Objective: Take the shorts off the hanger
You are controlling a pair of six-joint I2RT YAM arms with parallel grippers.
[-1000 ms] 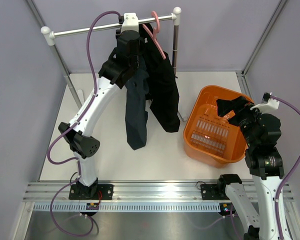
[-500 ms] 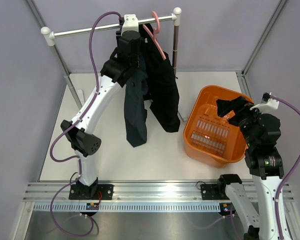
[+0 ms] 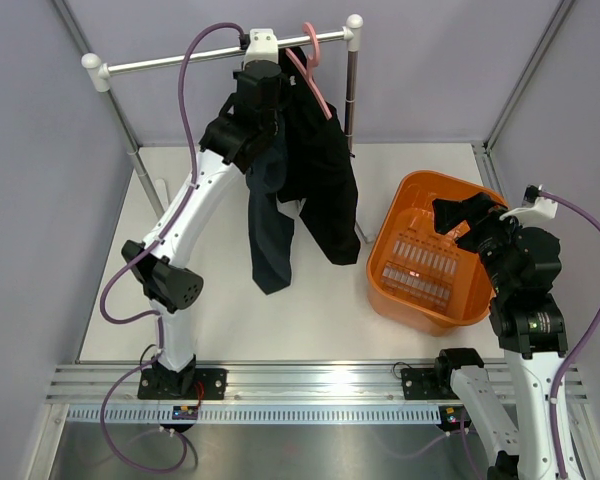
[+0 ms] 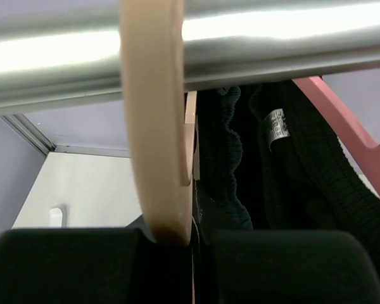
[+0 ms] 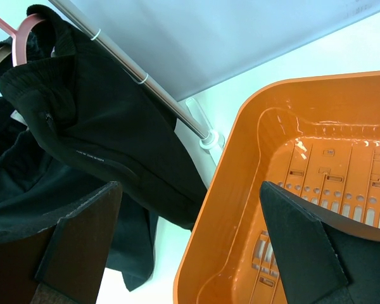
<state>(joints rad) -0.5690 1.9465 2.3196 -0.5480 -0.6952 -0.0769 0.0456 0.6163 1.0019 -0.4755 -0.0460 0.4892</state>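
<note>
Toward the upper left of the top view, the left gripper (image 3: 256,88) is raised to the metal rail (image 3: 170,60). In its wrist view the black pads (image 4: 63,266) are seen drawn close together on the neck of a beige hanger (image 4: 153,126), whose hook is looped over the rail. Just right of the gripper, the navy shorts (image 3: 272,235) are hung waist up. Their long axis runs from the rail at top centre down toward the middle of the frame. Touching them on the right, the black shorts (image 3: 328,190) are hung from a pink hanger (image 3: 312,55). Their long axis is slanted down and to the right and ends near the orange basket (image 3: 382,262). At the right, the right gripper (image 3: 458,215) is held over the basket with its fingers spread wide and nothing between them.

Compared with a second ago, the lower end of the navy shorts hangs at about the same height, and more cloth is bunched below the left gripper. The black shorts, the basket and the right gripper are unchanged.

Both shorts are of limp, matte cloth; gathered elastic waistbands and a small sewn label are seen in the left wrist view. The basket is of glossy moulded plastic with rounded corners and a slotted floor. The rail is a polished round tube with white end caps.
</note>
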